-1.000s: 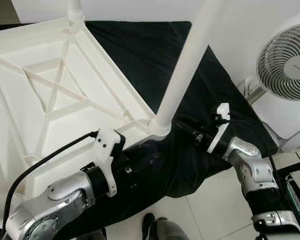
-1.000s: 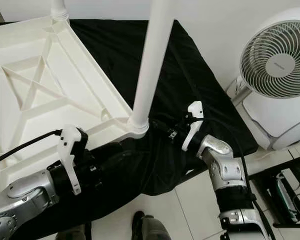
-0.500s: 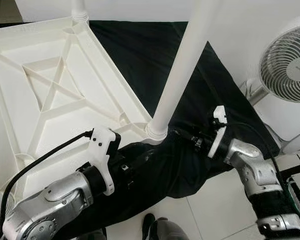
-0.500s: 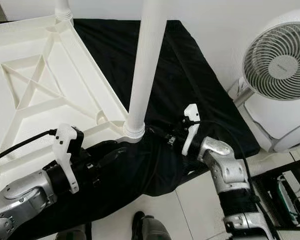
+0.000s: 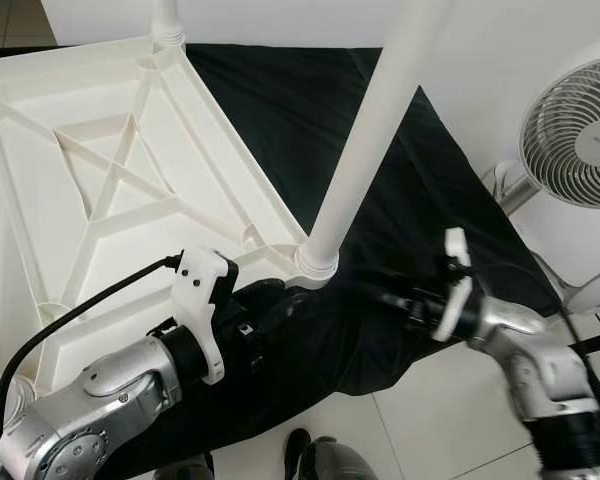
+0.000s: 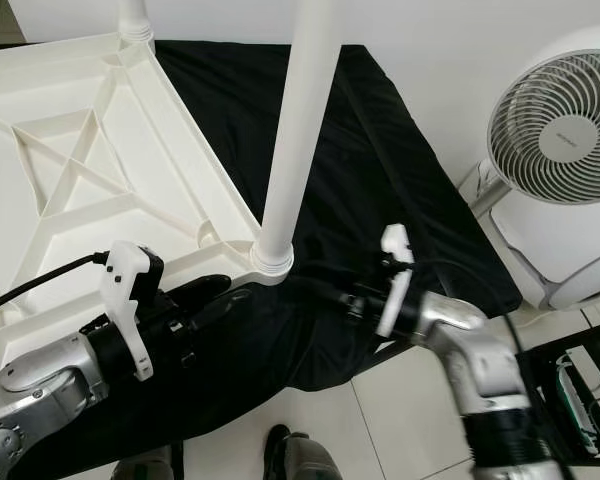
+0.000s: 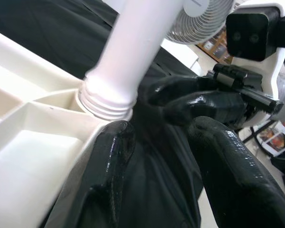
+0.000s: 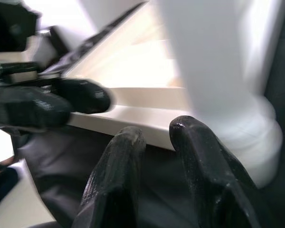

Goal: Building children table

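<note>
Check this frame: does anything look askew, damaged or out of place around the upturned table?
One thing: the table leg in the near corner socket of the upturned white table leans visibly in the head views, though the camera angle may cause that. Nothing looks damaged or spilled. The left gripper and right gripper sit close to the leg's base.

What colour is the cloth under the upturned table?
Black, plain. The cloth shows best in the right eye view, spread beneath the white table.

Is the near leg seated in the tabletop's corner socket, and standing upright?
Seated and upright: the leg rises straight from the corner socket of the upturned tabletop. How tightly it's screwed, cannot tell.
</note>
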Robot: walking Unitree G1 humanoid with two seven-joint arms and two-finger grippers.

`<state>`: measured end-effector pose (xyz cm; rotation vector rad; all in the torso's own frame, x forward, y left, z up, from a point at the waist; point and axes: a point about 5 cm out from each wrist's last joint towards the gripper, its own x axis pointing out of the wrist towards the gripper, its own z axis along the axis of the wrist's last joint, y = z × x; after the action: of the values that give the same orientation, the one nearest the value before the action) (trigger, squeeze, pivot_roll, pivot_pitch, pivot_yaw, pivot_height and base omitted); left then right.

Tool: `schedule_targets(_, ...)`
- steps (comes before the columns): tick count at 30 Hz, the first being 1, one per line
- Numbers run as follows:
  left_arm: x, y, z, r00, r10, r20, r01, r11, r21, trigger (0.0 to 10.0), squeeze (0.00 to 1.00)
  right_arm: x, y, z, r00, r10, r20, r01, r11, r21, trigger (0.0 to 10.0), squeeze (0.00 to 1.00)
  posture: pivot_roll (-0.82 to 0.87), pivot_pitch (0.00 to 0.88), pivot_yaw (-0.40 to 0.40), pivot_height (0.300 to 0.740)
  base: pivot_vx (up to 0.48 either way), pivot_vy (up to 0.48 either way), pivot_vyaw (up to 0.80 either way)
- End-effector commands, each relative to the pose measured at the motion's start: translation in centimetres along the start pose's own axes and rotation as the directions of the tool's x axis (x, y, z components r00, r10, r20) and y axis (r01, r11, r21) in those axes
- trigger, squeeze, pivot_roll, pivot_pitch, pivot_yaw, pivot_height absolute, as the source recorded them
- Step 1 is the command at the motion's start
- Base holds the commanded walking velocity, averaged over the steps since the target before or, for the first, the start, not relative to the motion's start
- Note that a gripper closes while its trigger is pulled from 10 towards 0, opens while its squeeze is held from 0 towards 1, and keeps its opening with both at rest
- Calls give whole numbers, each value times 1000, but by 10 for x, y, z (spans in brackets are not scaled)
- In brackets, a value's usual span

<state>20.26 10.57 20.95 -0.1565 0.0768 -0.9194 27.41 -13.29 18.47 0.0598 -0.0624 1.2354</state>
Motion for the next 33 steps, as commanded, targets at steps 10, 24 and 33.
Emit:
schedule_targets(10, -2, -2, -1, 999, -31, -23, 31, 999, 7, 10000, 0, 47, 7, -8, 995, 61, 76, -67, 994, 84, 10000, 0, 213, 217, -141, 740, 0, 0, 0)
schedule_targets(24, -2, -5, -3, 999, -41, -30, 41, 999, 1, 10000, 0, 73, 8, -4, 978, -86, 188, 68, 993, 100, 10000, 0, 217, 224, -152, 740, 0, 0, 0)
schedule_targets(33, 0, -11, -8, 997, -64, -40, 64, 998, -23, 10000, 0, 41, -5, 4, 909, -338, 245, 325, 941, 96, 10000, 0, 194, 226, -147, 740, 0, 0, 0)
